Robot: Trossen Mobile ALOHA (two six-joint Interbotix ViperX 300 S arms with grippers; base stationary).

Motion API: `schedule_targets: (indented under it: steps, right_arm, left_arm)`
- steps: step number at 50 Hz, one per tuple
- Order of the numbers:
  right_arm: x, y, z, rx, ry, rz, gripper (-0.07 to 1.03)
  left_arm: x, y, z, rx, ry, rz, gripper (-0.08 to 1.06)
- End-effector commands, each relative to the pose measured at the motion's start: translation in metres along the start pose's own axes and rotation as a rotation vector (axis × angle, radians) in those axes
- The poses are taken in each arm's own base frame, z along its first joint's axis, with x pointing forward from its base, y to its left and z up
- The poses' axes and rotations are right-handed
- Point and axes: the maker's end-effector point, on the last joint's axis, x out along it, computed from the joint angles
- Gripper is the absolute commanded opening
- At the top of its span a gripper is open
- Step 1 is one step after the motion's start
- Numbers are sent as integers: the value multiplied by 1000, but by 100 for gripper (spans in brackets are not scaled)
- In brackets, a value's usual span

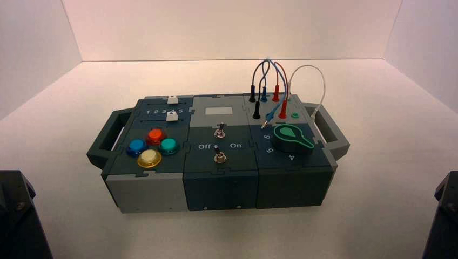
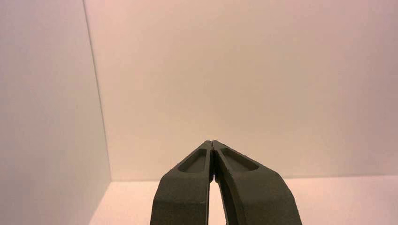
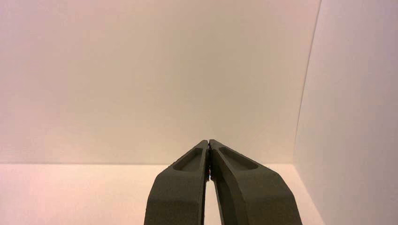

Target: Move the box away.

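The box (image 1: pixel 216 186), dark teal and grey with a handle at each end, stands in the middle of the white table in the high view. Red, blue, teal and yellow buttons (image 1: pixel 153 146) sit on its left part, two toggle switches (image 1: pixel 219 144) in the middle, a green dial (image 1: pixel 292 137) and plugged-in wires (image 1: pixel 270 81) on the right. My left gripper (image 2: pixel 212 142) is shut and empty, facing a bare wall. My right gripper (image 3: pixel 208 141) is shut and empty too. Neither wrist view shows the box. Both arms are moving at the near corners, left arm (image 1: pixel 19 216) and right arm (image 1: pixel 444 216).
White walls close the table in at the back and on both sides. A white wire loop (image 1: pixel 318 89) arches over the box's right handle (image 1: pixel 329 129). The left handle (image 1: pixel 105 141) sticks out toward the left wall.
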Motion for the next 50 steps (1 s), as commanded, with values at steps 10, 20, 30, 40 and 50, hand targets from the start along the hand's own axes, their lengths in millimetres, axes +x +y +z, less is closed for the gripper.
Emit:
schedule_targets:
  steps: [10,20,30,40,50]
  right_arm:
    - [4,31,-11,-15,186,114,-2]
    - [-8,78,-48,-59,421,292,-2]
    - [-34,121,-85,-88,718,445,-2]
    - [-58,148,-113,-23,959,519,-2]
    - [-87,173,-139,-28,1131,602,-2]
  left_arm:
    - [7,-41,-29,30,300,-153,-3]
    - [-1,-85,-66,65,586,-307,-3]
    - [-33,-133,-95,49,818,-475,-3]
    - [-67,-164,-110,27,981,-583,-3]
    - [-103,-182,-127,35,1166,-640,-3]
